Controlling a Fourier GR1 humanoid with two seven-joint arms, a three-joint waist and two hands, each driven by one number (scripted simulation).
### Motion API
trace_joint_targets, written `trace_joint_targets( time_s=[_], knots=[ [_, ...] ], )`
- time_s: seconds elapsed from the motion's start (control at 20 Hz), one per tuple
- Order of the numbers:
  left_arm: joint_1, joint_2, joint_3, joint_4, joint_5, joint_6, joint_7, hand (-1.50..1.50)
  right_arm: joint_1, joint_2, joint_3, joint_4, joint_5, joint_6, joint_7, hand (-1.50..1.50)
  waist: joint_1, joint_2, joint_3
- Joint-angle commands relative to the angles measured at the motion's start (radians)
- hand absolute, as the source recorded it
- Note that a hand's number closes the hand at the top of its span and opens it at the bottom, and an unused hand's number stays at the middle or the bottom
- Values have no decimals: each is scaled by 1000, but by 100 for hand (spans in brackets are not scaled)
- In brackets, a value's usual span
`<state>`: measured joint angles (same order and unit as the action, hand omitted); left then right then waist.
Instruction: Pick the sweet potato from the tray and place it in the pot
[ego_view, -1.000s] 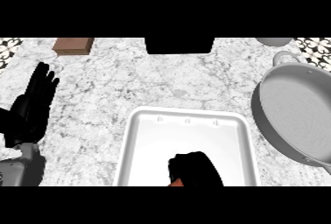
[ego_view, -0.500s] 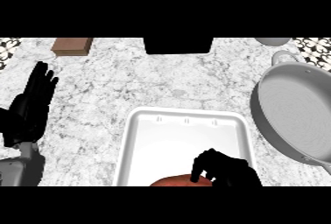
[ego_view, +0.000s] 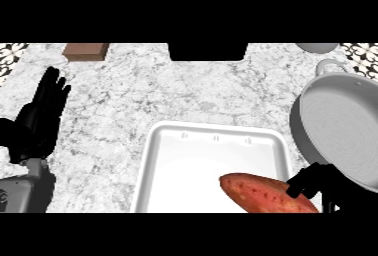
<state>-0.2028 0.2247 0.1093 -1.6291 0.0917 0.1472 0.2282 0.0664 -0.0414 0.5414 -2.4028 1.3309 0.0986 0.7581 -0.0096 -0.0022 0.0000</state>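
No writing I can read. My right hand (ego_view: 319, 183) curls around the reddish-brown sweet potato (ego_view: 264, 194) over the white rectangular tray (ego_view: 156, 165), beside the grey round pot (ego_view: 347, 134); my left hand (ego_view: 38, 120) is held open above the marble worktop (ego_view: 148, 95).

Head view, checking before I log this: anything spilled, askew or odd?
Nothing stands out. The reddish-brown sweet potato is held over the white tray's near right corner by the right hand; the grey round pot sits upright beside it, nothing inside.

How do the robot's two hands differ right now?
The left hand rests open at the view's left, fingers straight, touching nothing; the right hand sits low at the right, fingers curled against the sweet potato over the tray. Both are black.
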Motion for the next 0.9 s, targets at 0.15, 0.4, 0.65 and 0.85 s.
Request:
trace_joint_targets(
  time_s=[0.15,0.4,0.65,0.85],
  knots=[
    [1,-20,-26,-63,-21,22,43,0,-36,5,-253,-134,-223,58,-41,150,8,3,1],
    [11,16,23,-24,17,-21,30,0,-22,21,-446,-9,-355,-17,-143,150,7,4,3],
    [27,-3,16,-8,14,-29,-23,0,-136,-1,-692,185,-594,-73,-263,150,12,5,2],
    [-33,-11,1,-5,0,-8,22,0,-136,-206,-761,379,-328,-126,-391,150,12,9,1]
  ],
)
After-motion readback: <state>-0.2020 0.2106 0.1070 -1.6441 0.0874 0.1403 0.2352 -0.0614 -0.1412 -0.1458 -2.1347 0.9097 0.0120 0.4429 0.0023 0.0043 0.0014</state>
